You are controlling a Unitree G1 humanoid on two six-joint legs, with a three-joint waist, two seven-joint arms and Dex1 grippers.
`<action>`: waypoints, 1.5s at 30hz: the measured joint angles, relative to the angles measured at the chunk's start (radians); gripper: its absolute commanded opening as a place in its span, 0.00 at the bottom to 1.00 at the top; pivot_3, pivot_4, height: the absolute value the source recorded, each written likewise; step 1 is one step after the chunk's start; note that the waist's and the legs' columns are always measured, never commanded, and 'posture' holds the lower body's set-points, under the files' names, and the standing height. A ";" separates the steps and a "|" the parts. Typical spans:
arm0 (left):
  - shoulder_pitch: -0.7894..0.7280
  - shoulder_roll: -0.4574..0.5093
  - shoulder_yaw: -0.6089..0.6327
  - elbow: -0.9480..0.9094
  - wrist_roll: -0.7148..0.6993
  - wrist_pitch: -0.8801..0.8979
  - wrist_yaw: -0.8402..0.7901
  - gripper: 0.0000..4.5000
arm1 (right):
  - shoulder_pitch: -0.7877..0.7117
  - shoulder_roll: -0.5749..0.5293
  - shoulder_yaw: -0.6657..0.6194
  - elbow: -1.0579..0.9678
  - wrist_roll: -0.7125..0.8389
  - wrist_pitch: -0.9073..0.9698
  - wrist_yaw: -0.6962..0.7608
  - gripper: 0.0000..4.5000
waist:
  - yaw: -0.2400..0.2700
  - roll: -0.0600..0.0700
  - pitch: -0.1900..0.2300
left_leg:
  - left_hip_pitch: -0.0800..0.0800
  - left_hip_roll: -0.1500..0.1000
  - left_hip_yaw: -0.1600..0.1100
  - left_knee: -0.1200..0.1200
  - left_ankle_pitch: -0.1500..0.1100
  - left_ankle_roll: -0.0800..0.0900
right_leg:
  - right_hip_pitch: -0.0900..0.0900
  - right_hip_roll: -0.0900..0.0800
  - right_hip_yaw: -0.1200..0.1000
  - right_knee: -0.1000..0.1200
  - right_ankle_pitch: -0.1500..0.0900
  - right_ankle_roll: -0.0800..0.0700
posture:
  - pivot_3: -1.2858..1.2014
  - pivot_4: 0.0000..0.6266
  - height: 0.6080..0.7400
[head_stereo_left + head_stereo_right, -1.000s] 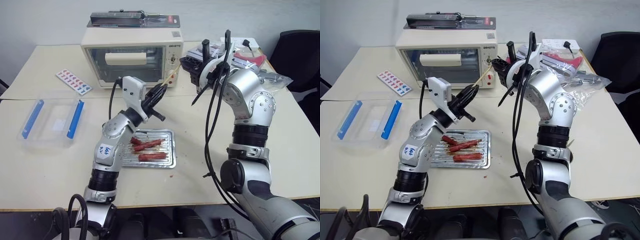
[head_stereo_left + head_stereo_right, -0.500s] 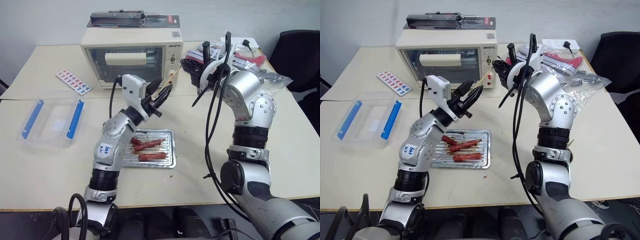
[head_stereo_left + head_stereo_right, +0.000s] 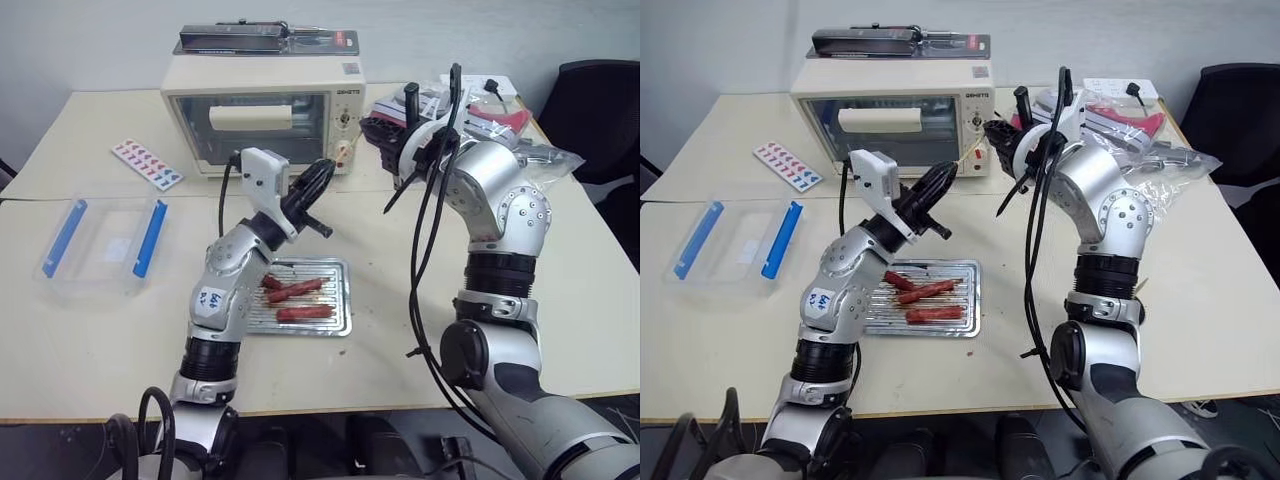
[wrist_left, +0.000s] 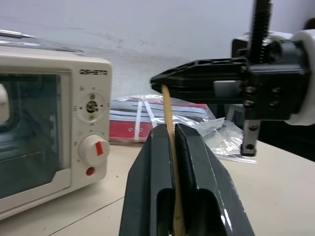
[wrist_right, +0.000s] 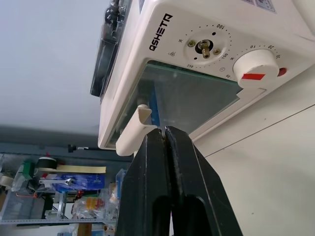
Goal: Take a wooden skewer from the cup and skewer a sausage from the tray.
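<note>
The left gripper (image 3: 318,180) is pinched tight on the wooden skewer (image 4: 169,129), above the tray (image 3: 337,323) of sausages on the pale counter (image 3: 100,330). The right gripper (image 4: 162,82), closed too, pinches its far end before the toaster oven (image 3: 264,112).

I get even, bright light from above; the tabletop (image 3: 90,330) is evenly lit, with only soft, short shadows. The tray (image 3: 340,300) shows a mild sheen on its rim, no harsh glare. Both head views are sharp across the frame. In the left wrist view the fingers (image 4: 147,196) are near and a bit soft, the oven (image 4: 49,123) crisper. In the right wrist view the oven's glass door reflects faintly.
</note>
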 measured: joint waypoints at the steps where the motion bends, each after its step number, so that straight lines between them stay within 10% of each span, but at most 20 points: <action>1: 0.000 0.000 0.001 0.000 0.000 0.000 0.000 0.01 | 0.000 0.000 0.000 0.000 0.000 0.000 0.000 0.00 | 0.000 0.000 0.000 | 0.000 0.000 0.000 0.000 0.000 0.000 | 0.000 0.000 0.000 0.000 0.000 0.000 | 0.52 0.24 1.00; 10: -0.017 0.020 0.012 0.006 0.004 0.000 0.002 0.00 | 0.000 0.002 0.002 0.000 0.003 0.004 0.000 0.35 | 0.000 0.000 0.000 | 0.000 0.000 0.000 0.000 0.000 0.000 | 0.000 0.000 0.000 0.000 0.000 0.000 | 0.52 0.24 1.00; 18: -0.004 0.173 0.047 -0.084 -0.054 0.104 -0.077 0.00 | -0.006 -0.149 0.091 0.011 -0.109 0.141 0.161 0.35 | -0.003 0.000 0.000 | 0.000 0.000 0.000 0.000 0.000 0.000 | 0.000 0.000 0.000 0.000 0.000 0.000 | 0.52 0.24 1.00; 22: -0.004 0.301 0.114 -0.161 -0.126 0.198 -0.129 0.00 | -0.044 -0.281 0.219 0.034 -0.281 0.227 0.384 0.35 | -0.004 0.000 0.000 | 0.000 0.000 0.000 -0.001 0.000 0.000 | -0.001 0.000 0.000 0.000 0.000 0.000 | 0.52 0.24 1.00; 31: 0.124 0.627 0.282 -0.263 -0.280 0.371 -0.308 0.00 | -0.338 -0.602 0.398 -0.188 -0.355 0.572 0.823 0.78 | 0.001 0.000 0.000 | -0.002 0.000 -0.002 -0.003 -0.001 0.000 | -0.002 0.000 0.000 -0.004 0.000 -0.001 | 0.52 0.24 1.00; 45: 0.395 0.921 0.498 -0.309 -0.418 0.467 -0.613 0.00 | -0.165 -0.825 0.879 -0.489 -0.934 0.198 1.664 0.74 | 0.012 0.000 0.002 | -0.002 -0.002 -0.003 -0.002 -0.001 0.001 | -0.003 -0.003 0.000 -0.003 0.000 -0.001 | 0.52 0.24 1.00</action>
